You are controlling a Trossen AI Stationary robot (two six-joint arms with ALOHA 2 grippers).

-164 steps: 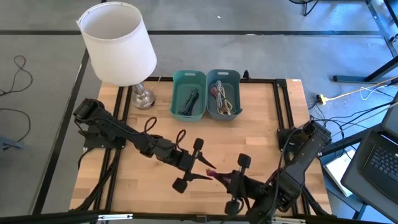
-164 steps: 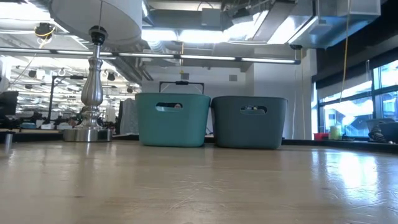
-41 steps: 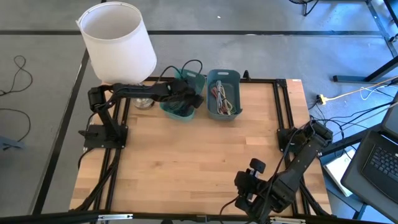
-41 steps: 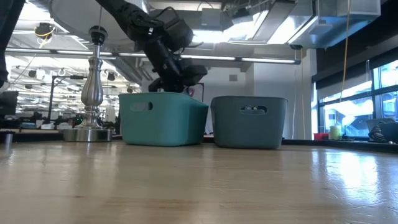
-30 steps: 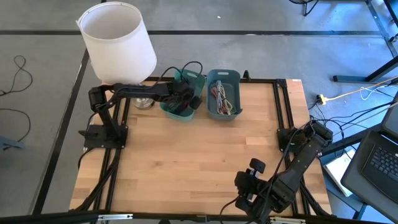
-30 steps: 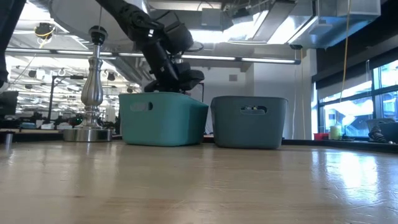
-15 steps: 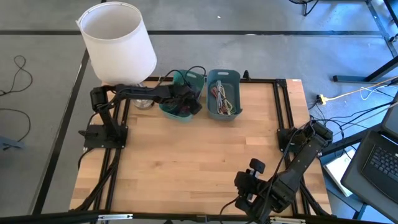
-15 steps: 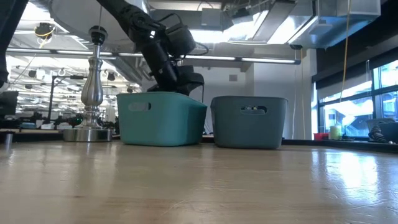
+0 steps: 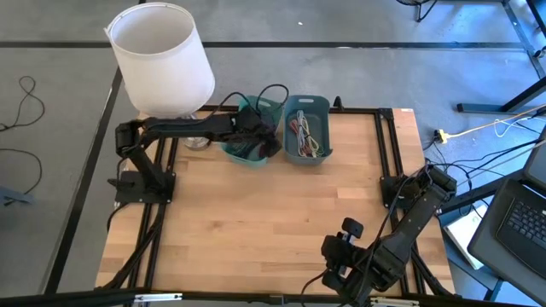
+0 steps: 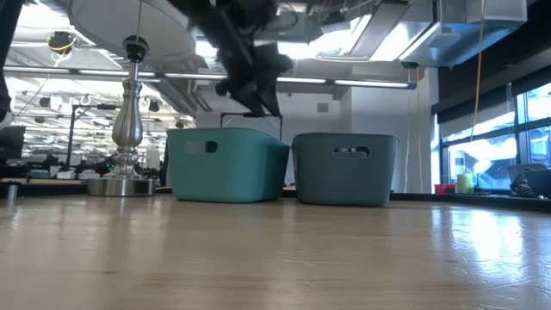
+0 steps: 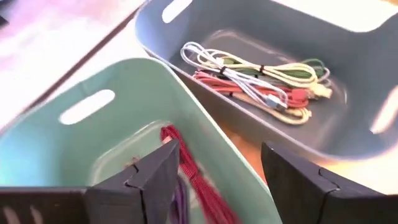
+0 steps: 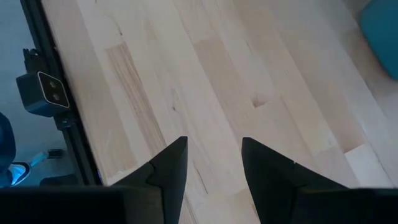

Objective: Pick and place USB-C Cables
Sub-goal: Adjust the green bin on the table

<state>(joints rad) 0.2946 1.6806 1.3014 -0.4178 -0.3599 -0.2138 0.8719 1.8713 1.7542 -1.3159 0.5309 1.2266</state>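
Observation:
My left gripper (image 9: 270, 141) hangs open above the light teal bin (image 9: 230, 152), seen blurred over the bin's rim in the low view (image 10: 254, 77). In the left wrist view its fingers stand on either side of the bin's right rim (image 11: 221, 149) without touching it. A magenta cable bundle (image 11: 189, 177) and a purple one (image 11: 179, 208) lie on the bin's floor. The grey-blue bin (image 9: 305, 101) beside it holds cream, green and red cables (image 11: 261, 78). My right gripper (image 9: 339, 239) waits open over bare wood (image 12: 214, 162) near the table's near edge.
A lamp with a white shade (image 9: 162, 55) stands at the far left corner, its metal base (image 10: 129, 103) just left of the teal bin. The two bins stand side by side at the far edge (image 10: 344, 168). Black frame rails run along both table sides.
My left gripper has moved across from the table's middle and down until it hangs above the teal bin. The magenta cable is now in the teal bin. My right arm has moved down and away from the table's middle.

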